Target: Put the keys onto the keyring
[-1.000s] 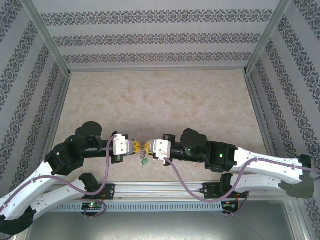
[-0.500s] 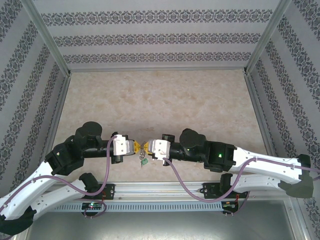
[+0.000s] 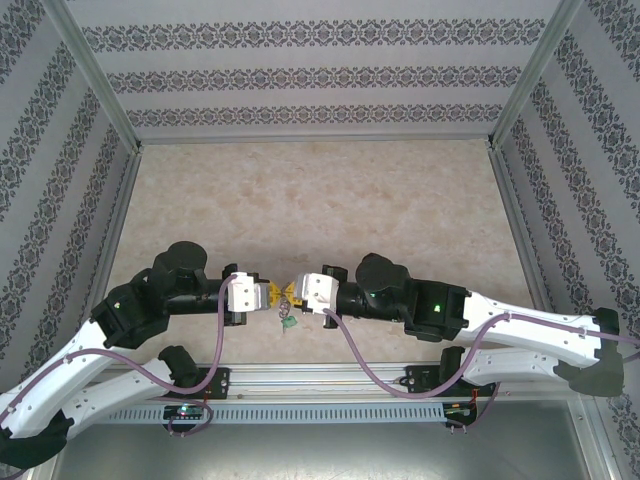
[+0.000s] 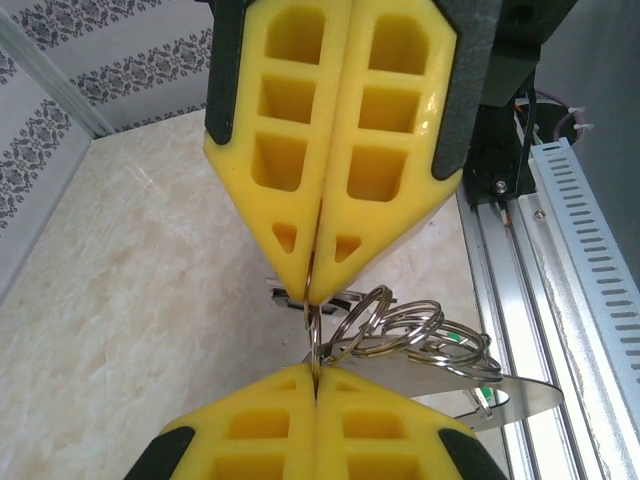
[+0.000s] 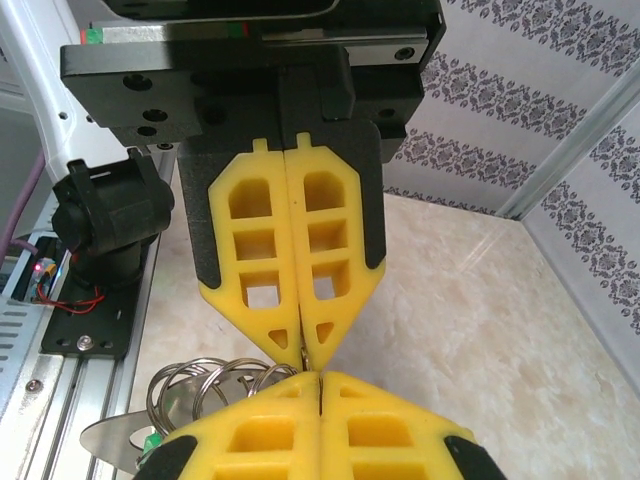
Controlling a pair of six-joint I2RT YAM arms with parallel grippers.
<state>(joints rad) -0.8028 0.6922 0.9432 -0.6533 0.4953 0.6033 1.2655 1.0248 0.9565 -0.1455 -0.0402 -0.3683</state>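
My left gripper and right gripper meet tip to tip above the near edge of the table. The keyring hangs just below them. In the left wrist view my left gripper and the right gripper are both shut on one thin metal ring. The other rings, the grey plate and the green tag spread to the right. A small dark-and-silver piece shows behind the tips; I cannot tell whether it is the key. In the right wrist view the rings sit left of my shut right gripper.
The beige marble table stretches away behind the grippers. An aluminium rail runs along the near edge, close under the keyring, and also shows in the left wrist view. Patterned walls and metal frame posts enclose the table.
Both grippers stay tip to tip on the ring. The right arm has edged slightly left and the meeting point has shifted with it by a few pixels.
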